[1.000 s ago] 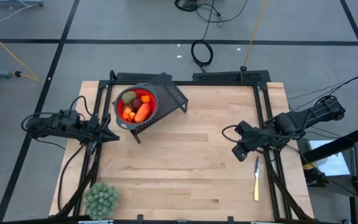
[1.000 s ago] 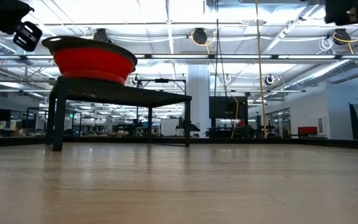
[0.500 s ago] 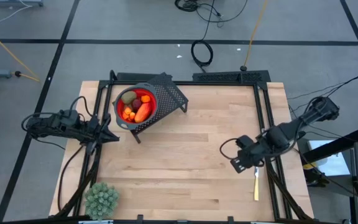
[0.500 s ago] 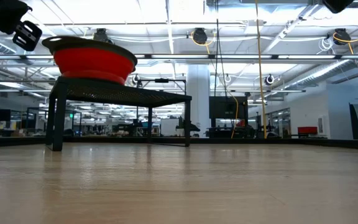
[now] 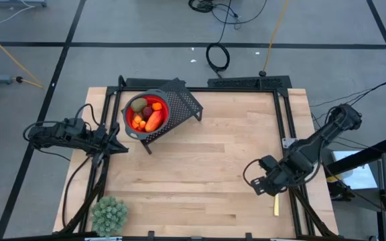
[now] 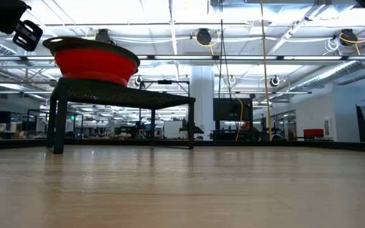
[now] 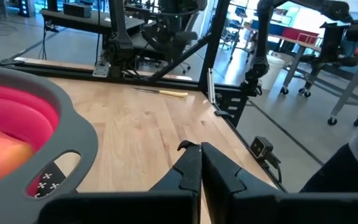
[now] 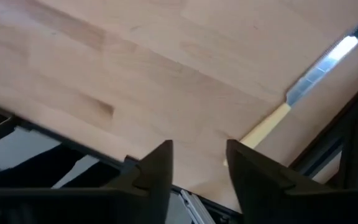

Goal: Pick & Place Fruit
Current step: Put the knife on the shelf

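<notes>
Both hands hover over pale wood table: left hand shut, right hand seemingly parted.

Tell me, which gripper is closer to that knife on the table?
Right. The right gripper hovers beside the knife; the left gripper waits across the table by the red colander.

We count one red colander holding about seven fruit pieces that we can tell apart, one knife, one spiky plant, one mesh stand.
</notes>
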Robot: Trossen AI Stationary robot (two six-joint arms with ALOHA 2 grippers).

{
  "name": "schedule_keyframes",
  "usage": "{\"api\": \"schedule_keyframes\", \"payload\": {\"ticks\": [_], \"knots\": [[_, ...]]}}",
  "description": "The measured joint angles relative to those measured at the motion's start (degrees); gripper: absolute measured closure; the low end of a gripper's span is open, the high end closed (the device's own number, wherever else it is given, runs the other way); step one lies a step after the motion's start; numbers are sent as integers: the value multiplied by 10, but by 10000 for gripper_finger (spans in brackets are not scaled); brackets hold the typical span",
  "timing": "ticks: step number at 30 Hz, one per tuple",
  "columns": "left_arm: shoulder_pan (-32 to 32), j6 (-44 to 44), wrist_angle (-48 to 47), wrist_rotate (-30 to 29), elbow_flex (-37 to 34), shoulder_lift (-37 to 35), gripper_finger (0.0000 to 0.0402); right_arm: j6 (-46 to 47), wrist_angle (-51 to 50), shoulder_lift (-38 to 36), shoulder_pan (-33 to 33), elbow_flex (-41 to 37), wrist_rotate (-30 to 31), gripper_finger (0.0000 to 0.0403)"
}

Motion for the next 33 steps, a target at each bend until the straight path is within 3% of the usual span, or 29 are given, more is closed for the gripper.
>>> {"api": "schedule_keyframes", "payload": {"ticks": [6,11,18,25,33], "knots": [[0,0,-3,1,0,0,394,56,34,2,24,-42,-1,190],[0,0,-4,1,0,0,394,102,42,2,38,-71,-3,160],[0,0,-4,1,0,0,394,168,91,2,63,-119,-48,160],[0,0,-4,1,0,0,394,192,194,2,83,-180,-50,167],[0,-1,-4,1,0,0,394,199,230,2,82,-222,-124,170]]}}
